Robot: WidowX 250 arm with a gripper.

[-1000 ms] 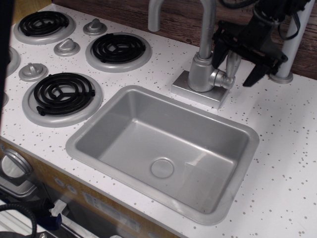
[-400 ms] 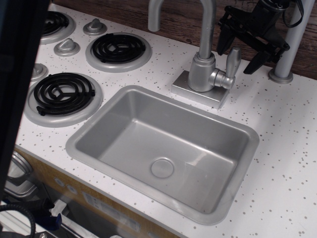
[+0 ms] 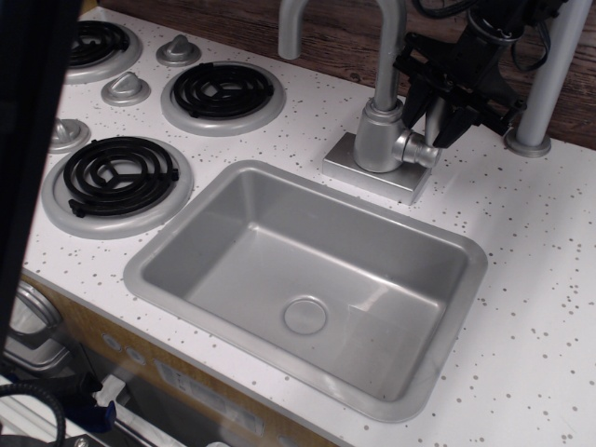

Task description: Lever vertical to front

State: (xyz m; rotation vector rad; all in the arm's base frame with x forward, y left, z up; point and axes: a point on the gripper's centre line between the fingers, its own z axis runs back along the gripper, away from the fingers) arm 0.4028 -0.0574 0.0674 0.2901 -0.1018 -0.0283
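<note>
The faucet's grey body (image 3: 380, 135) stands behind the sink on a square base. Its lever (image 3: 435, 119), a short silver-grey stub, stands upright on the body's right side, above its round pivot (image 3: 421, 150). My black gripper (image 3: 433, 116) has come down from the upper right and straddles the lever. One finger (image 3: 411, 98) is on the lever's left side and the other finger (image 3: 454, 123) on its right side. The jaws are still partly open around it. The curved spout pipe (image 3: 389, 51) rises just to the left.
The grey sink basin (image 3: 186, 233) lies in front of the faucet. Black coil burners (image 3: 222, 90) and round grey stove knobs (image 3: 126, 88) are at the left. A grey post (image 3: 549, 79) stands right of the gripper, before the brown wooden back wall (image 3: 335, 33).
The gripper rose off the lever, then came back down and left onto it, with its fingers now nearer together. The lever still stands upright.
</note>
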